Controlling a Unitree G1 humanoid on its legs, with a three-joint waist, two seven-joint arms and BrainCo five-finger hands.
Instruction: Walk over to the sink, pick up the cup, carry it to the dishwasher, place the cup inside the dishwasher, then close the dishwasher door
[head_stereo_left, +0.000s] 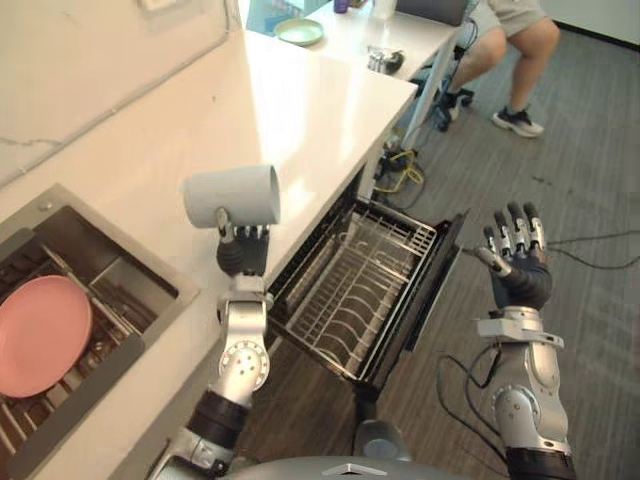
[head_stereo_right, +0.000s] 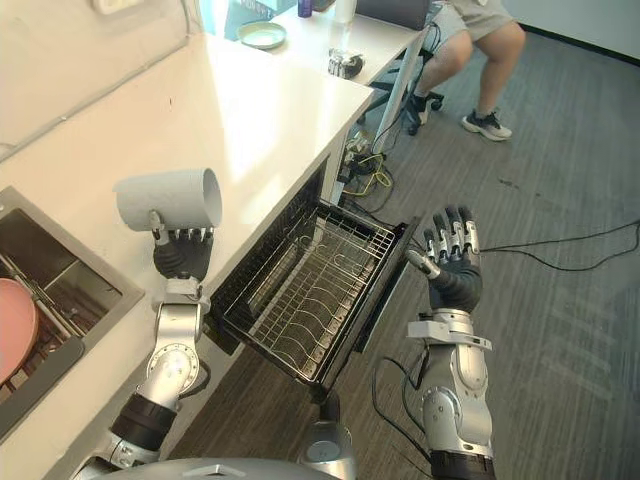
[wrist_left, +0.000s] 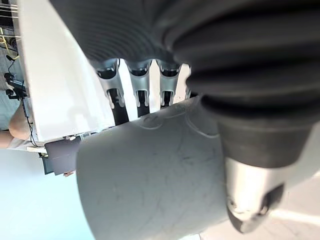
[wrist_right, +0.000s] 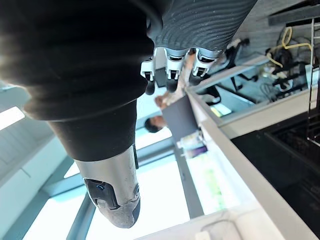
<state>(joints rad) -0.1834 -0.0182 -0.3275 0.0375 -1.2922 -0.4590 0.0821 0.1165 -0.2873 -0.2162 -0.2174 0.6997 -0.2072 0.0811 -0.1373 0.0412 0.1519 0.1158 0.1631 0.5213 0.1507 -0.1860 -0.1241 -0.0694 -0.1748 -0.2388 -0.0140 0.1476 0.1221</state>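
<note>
Clamping left hand (head_stereo_left: 242, 252) with curled fingers round the grey cup (head_stereo_left: 232, 196), holding it on its side above the counter's (head_stereo_left: 300, 110) front edge, likely for clearing that edge on the way to the dishwasher's empty pulled-out rack (head_stereo_left: 355, 290) below. Holding right hand (head_stereo_left: 517, 262) up past the lowered door (head_stereo_left: 425, 300) with fingers straight and apart, gripping nothing, likely free for closing. Noting open room above the rack and past the door.
</note>
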